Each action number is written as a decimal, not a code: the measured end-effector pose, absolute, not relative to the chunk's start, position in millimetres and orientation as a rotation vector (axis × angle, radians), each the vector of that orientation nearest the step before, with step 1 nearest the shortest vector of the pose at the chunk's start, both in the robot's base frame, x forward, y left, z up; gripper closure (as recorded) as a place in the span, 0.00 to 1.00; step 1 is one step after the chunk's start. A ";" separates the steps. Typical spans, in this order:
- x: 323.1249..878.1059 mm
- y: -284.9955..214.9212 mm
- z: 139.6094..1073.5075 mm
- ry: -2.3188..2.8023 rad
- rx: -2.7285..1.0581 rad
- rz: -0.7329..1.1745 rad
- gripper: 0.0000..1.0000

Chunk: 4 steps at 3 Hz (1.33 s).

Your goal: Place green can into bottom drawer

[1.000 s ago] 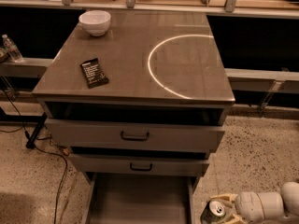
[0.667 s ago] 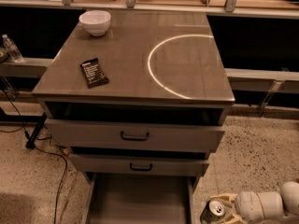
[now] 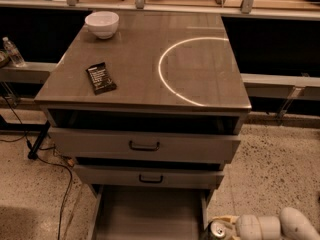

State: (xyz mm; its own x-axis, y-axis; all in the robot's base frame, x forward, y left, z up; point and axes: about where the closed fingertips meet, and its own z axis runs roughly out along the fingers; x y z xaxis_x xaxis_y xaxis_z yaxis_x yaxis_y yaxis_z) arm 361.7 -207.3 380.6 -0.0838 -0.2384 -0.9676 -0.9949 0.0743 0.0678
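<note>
The green can [image 3: 218, 230] shows at the bottom right with its silver top and pull tab facing up and a little green body below. My gripper [image 3: 217, 226] reaches in from the right on a white wrist [image 3: 260, 227], and its pale fingers [image 3: 226, 219] are shut around the can. The can hangs just outside the right wall of the bottom drawer [image 3: 147, 216]. That drawer is pulled out, showing a flat grey floor with nothing on it.
Two upper drawers with black handles [image 3: 144, 146] stand partly open above. On the cabinet top [image 3: 150, 59] are a white bowl [image 3: 102, 23] and a dark snack bar [image 3: 101, 77]. Cables [image 3: 62, 194] lie on the speckled floor at the left. A bottle [image 3: 12, 52] stands far left.
My gripper has moved a little left and down with the can, closer to the bottom drawer's right wall. The cabinet and its drawers have not moved.
</note>
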 end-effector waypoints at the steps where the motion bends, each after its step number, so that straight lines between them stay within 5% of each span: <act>1: 364.0 -190.8 337.6 1.459 -1.254 1.103 1.00; 4: 358.9 -93.4 251.1 1.380 -1.262 1.065 1.00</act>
